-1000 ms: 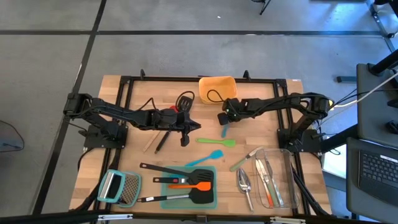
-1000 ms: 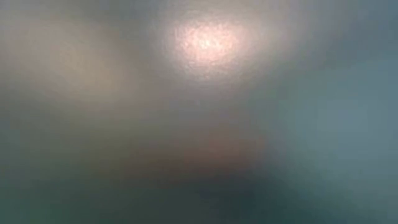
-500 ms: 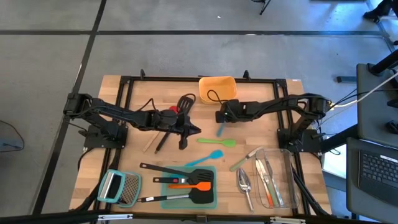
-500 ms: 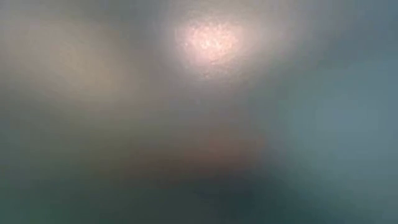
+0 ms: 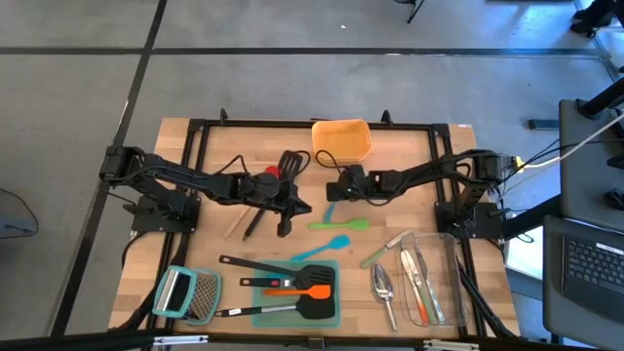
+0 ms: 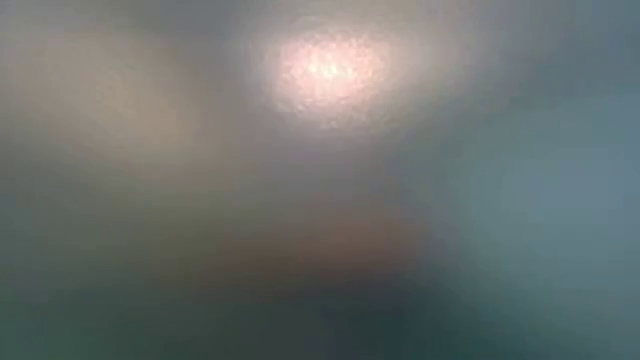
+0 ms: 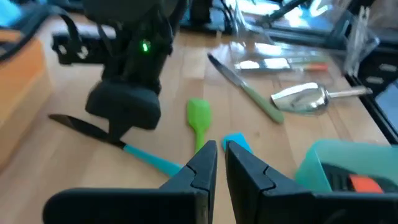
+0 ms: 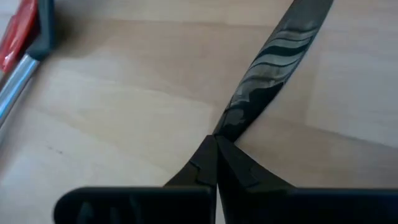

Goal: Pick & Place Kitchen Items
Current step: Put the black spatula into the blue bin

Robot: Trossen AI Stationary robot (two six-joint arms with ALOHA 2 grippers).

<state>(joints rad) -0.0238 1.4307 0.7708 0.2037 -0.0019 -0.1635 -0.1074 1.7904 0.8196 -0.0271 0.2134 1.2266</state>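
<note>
Dark knife blade (image 8: 273, 59) pinched in right hand (image 8: 214, 146).

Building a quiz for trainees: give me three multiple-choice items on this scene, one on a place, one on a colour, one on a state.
1. The grater lies: A in the clear container; B beside the teal tray; C in a gripper.
2. The bin nearest the right gripper is: A orange; B teal; C clear.
3. The right gripper is: A wide open; B shut; C out of view.
B, it rests right by the tray; A, its walls are orange; B, its fingertips meet.
</note>
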